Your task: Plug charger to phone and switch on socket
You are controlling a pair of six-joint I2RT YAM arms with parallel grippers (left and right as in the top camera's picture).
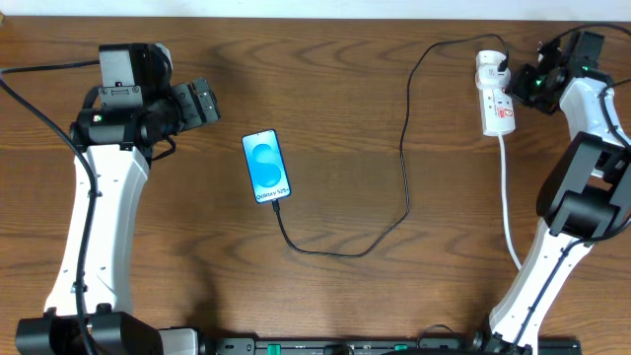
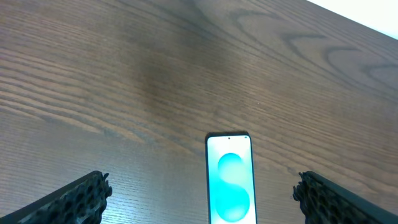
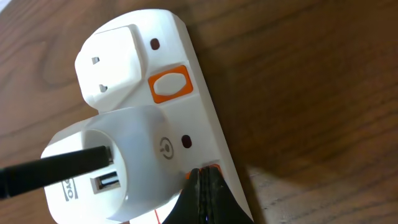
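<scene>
The phone (image 1: pixel 266 166) lies on the wooden table with its blue-and-cyan screen lit; it also shows in the left wrist view (image 2: pixel 229 180). The thin black charger cable (image 1: pixel 404 148) runs from the phone's lower end in a loop up to a white adapter (image 3: pixel 112 162) plugged into the white socket strip (image 1: pixel 496 94). My right gripper (image 3: pixel 205 177) is shut, its fingertips pressed on an orange-red switch of the socket (image 3: pixel 193 81). My left gripper (image 2: pixel 202 193) is open and empty, well above the table and to the left of the phone.
A second orange switch (image 3: pixel 169 84) and an empty white outlet (image 3: pixel 112 62) sit on the strip's far end. The thick white cord (image 1: pixel 508 207) runs down the right side toward the right arm's base.
</scene>
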